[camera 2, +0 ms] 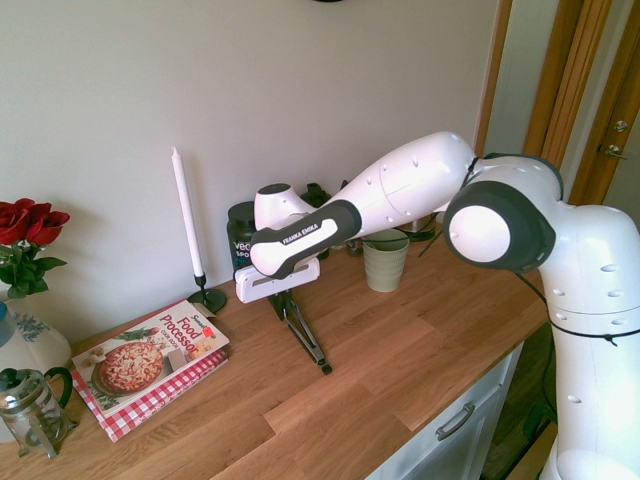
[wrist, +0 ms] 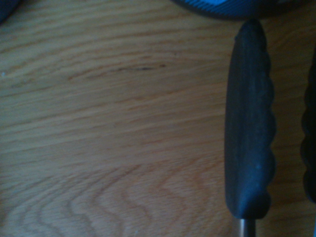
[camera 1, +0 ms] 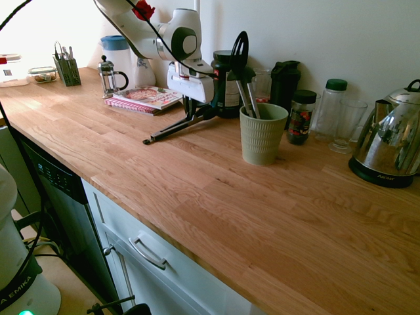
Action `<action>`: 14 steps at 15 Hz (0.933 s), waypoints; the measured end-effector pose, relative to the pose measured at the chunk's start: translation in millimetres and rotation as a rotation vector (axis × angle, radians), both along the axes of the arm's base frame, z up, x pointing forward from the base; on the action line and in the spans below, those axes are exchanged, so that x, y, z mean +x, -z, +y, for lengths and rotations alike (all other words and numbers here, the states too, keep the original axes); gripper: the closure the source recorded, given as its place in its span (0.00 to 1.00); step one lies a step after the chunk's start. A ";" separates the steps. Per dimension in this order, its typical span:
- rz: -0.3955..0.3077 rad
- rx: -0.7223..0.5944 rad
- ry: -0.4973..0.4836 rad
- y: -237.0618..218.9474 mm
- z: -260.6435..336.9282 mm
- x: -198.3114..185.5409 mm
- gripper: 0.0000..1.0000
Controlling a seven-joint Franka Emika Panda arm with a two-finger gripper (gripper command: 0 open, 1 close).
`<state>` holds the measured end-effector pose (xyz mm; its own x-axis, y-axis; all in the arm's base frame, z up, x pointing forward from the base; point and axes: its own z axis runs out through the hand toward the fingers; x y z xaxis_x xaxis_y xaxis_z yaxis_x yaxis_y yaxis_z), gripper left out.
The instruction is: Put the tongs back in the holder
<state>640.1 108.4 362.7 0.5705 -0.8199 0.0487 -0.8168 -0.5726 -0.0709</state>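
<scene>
- The pincer (camera 1: 189,117) is pressed together at the tongs (camera 1: 165,132); whether they are pinched cannot be told.
- The tongs are seen low over the table (camera 1: 216,190), outside the holder (camera 1: 262,138).
- A slotted spatula (camera 1: 239,51) is held upright in the holder.

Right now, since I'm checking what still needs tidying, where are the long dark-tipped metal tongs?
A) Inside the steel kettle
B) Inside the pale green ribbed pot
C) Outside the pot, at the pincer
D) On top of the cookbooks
C: the long dark-tipped metal tongs slant out from below the pincer, apart from the pale green ribbed pot.
</scene>
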 end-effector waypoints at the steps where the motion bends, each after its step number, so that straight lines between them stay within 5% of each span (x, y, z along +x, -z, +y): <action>1: -0.010 0.002 -0.007 -14.2 -0.1 -2.3 1.00; 14: -0.029 -0.008 -0.098 -149.3 -11.5 -44.9 1.00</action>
<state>595.2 97.0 512.1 0.6462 -0.7597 0.0730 -0.7545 -0.6503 -0.0891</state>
